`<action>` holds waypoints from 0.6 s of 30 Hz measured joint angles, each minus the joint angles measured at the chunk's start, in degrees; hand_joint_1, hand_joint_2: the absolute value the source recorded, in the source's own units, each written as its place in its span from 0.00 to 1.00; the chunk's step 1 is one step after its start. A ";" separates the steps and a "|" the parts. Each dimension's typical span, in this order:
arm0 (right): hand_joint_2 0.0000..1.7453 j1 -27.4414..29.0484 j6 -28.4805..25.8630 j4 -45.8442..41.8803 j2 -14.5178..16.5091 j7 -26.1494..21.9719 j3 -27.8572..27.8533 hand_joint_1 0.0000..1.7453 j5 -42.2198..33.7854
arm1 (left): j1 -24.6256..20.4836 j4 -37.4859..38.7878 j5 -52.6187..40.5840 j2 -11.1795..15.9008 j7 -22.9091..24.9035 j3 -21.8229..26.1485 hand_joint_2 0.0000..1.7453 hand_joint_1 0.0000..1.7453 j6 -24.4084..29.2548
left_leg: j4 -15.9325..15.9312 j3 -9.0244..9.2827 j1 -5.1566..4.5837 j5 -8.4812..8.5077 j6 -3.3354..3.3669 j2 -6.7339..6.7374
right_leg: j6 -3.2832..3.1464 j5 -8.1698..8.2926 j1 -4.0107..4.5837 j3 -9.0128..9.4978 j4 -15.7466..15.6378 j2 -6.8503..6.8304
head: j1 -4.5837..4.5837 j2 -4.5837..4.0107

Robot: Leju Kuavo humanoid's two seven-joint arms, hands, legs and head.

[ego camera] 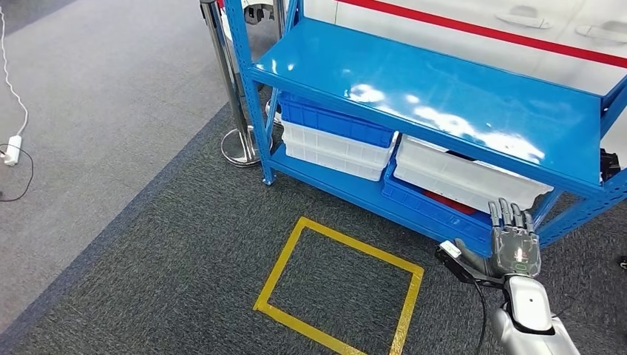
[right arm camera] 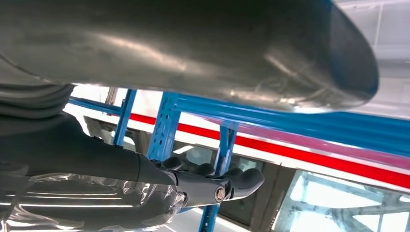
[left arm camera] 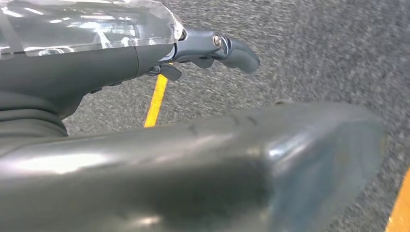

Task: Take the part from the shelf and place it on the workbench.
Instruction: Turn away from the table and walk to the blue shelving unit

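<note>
Down on the bottom tier of the blue shelf: two stacks of bins, side by side. Left stack, a blue bin on a white bin; right stack, a white tray resting on a blue tray. Peeking out between that right pair, a red sliver. Quite possibly the part, lying in the lower tray, though too hidden to call for certain.

Raised just in front of that right stack, the right hand: palm facing the shelf, fingers straight and pointing up, thumb out to the side, nothing held and nothing touched. Same story from its wrist camera: fingers stretched out, clear of the blue uprights.

Hanging low over the grey carpet near a yellow tape line, the left hand: fingers extended, thumb held well away, holding nothing either.

Judging by that thin red edge alone: probably rigid moulded plastic, light, not fragile, maybe a little slick. Awkward to reach, with the white tray sitting over it. Best to slide in under that tray's front lip, wrap around the part's body rather than a thin edge, and draw it straight out and level.
</note>
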 joint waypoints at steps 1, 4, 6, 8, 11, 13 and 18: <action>0.00 0.01 0.03 0.03 0.02 0.00 0.01 0.00 0.00 | -0.01 0.00 0.01 0.01 0.00 -0.01 0.00 0.00 0.00 | -0.38 0.12 0.10 0.27 0.26 0.25 | 0.34 -0.12 -0.03 -0.07 0.11 -0.11 | 0.01 0.00; 0.00 -0.08 0.05 0.17 -0.09 0.00 0.01 0.00 -0.10 | -0.04 0.00 -0.05 -0.02 -0.02 -0.03 0.00 0.00 -0.06 | -1.37 0.43 0.41 0.92 1.07 1.06 | 1.05 -3.79 -0.03 -2.55 5.65 -1.50 | 0.02 0.00; 0.00 0.17 0.04 0.33 -0.13 0.00 0.01 0.00 -0.26 | 0.02 0.00 -0.22 -0.02 -0.03 -0.08 0.00 0.00 -0.18 | -1.35 0.35 0.37 0.92 1.22 1.52 | 1.43 -7.16 -0.13 -6.10 13.14 -1.84 | 0.02 0.00; 0.00 0.70 0.04 0.44 -0.15 0.00 0.01 0.00 -0.35 | 0.04 0.00 -0.44 -0.03 -0.09 -0.15 0.00 0.00 -0.30 | -1.22 0.33 0.37 0.82 1.16 1.95 | 1.77 -6.96 -0.35 -7.25 15.56 -1.96 | 0.02 0.00; 0.00 0.96 0.15 0.42 -0.25 0.01 0.01 0.00 -0.46 | -0.05 0.00 -0.85 -0.07 -0.38 -0.33 0.00 0.00 -0.28 | -0.51 0.32 0.28 0.29 0.60 2.50 | 1.81 -1.70 -0.49 -2.16 5.49 -3.17 | 0.02 0.00; 0.00 1.11 0.22 0.33 -0.29 0.05 0.01 0.00 -0.46 | -0.11 0.00 -0.55 -0.04 -0.90 -0.41 0.00 0.00 -0.44 | 0.04 0.17 0.06 -0.11 0.04 2.82 | 1.18 -0.41 -0.21 0.02 0.85 -3.75 | 0.02 0.00; 0.00 1.67 0.30 0.14 -0.28 0.13 0.01 0.00 -0.07 | -0.14 0.00 1.51 0.06 -2.93 0.20 0.00 0.00 -1.63 | 2.54 -0.74 0.20 -2.22 -1.38 2.81 | -0.67 -0.24 -0.34 0.04 0.17 -2.93 | 0.01 0.00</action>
